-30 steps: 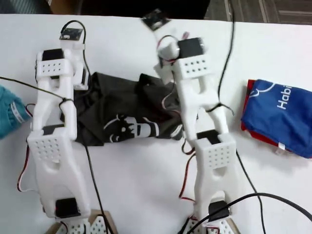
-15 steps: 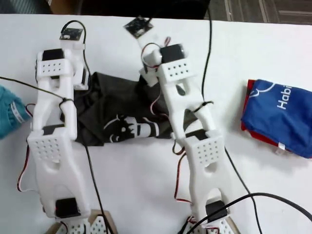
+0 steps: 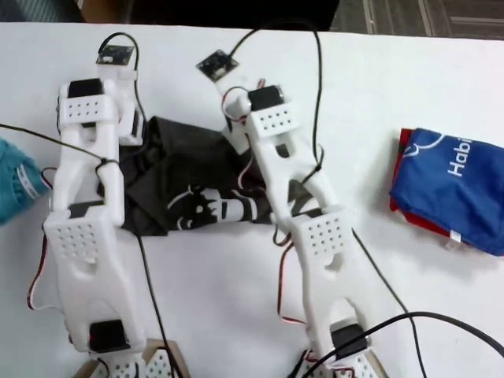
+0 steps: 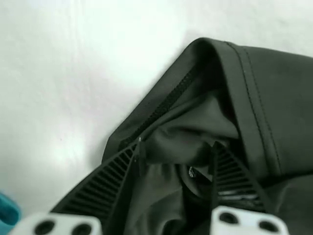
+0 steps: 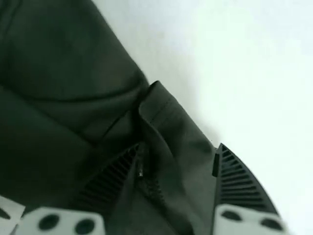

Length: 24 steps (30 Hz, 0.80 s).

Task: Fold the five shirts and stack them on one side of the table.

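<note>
Black shirt [image 3: 185,169] is lying crumpled on the white table [image 3: 441,71] btwn the two arms, w/ its white print facing up near the front edge. L arm [image 3: 87,157] is hanging over the shirt's left part and R arm [image 3: 291,165] over its right part. Both wrists are sitting at the shirt's far edge.

L wrist view: L gripper [image 4: 176,156] is open over a bunched fold of the black shirt [image 4: 264,98]. Its jaws are sitting partway apart, w/ the bunch showing in the gap btwn them. A stitched hem is tenting up just past the tips, and bare table is showing beyond it.

R wrist view: R gripper [image 5: 178,156] is also open over the black shirt [image 5: 63,73], jaws partway apart. A raised ridge of fabric is running up from btwn them, close to one jaw. The other jaw's tip is sitting right at the cloth's edge, where the table begins.

Folded blue shirt [image 3: 457,185] is resting on a red shirt [image 3: 403,169] at the table's right side, well apart from the black one. Teal cloth [image 3: 16,185] is poking in at the left edge, near L arm.
</note>
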Tool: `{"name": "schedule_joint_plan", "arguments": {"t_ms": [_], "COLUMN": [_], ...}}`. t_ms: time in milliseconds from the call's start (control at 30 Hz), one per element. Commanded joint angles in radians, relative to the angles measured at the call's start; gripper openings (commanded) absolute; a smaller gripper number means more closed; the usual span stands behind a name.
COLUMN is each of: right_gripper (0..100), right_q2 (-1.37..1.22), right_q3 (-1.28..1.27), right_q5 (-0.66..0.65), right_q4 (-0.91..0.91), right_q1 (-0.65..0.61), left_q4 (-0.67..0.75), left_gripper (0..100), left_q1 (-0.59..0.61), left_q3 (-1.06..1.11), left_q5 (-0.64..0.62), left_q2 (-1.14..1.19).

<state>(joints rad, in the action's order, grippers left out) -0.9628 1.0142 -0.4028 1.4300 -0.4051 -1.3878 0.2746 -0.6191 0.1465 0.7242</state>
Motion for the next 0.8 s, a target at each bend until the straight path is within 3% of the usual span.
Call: {"name": "schedule_joint_plan", "arguments": {"t_ms": [0, 100, 300, 767], "right_gripper": [17.6, 0.2, 2.1, 2.1], "right_q2": [0.018, 0.045, 0.174, 0.461], "right_q3": [0.043, 0.043, 0.043, 0.041], "right_q5": [0.005, 0.008, 0.006, 0.0], "right_q4": [-0.013, -0.012, 0.001, 0.229], "right_q1": [0.03, 0.051, 0.117, 0.216], "left_q4": [0.014, 0.014, 0.014, 0.014], "left_gripper": [23, 23, 23, 23], "left_q1": [0.006, 0.006, 0.006, 0.006], "left_q3": [-0.047, -0.047, -0.047, -0.047], "left_q5": [0.009, 0.009, 0.009, 0.009], "left_q2": [-0.008, -0.008, -0.008, -0.008]}}
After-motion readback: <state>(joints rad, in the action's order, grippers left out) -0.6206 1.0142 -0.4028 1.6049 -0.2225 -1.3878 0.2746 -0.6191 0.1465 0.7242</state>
